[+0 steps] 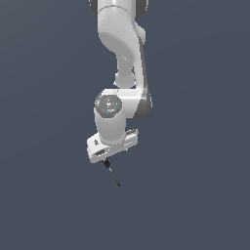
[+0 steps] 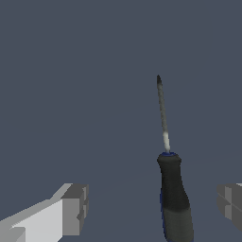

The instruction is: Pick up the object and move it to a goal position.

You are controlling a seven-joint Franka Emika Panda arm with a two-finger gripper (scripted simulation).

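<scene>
The screwdriver (image 2: 175,201) has a black handle with a blue trim and a thin dark shaft (image 2: 162,111). In the wrist view its handle lies between my two grey fingertips (image 2: 74,208), touching neither and nearer one than the other. My gripper (image 2: 153,205) is open wide. In the exterior view the white gripper (image 1: 108,157) hangs straight over the screwdriver (image 1: 113,174), whose shaft pokes out below it toward the exterior view's right. The fingertips are hidden there, and most of the handle is covered by the hand.
A plain dark grey-blue surface (image 1: 195,205) fills both views. The white arm (image 1: 122,58) comes down from the top of the exterior view. No other objects and no goal marker show.
</scene>
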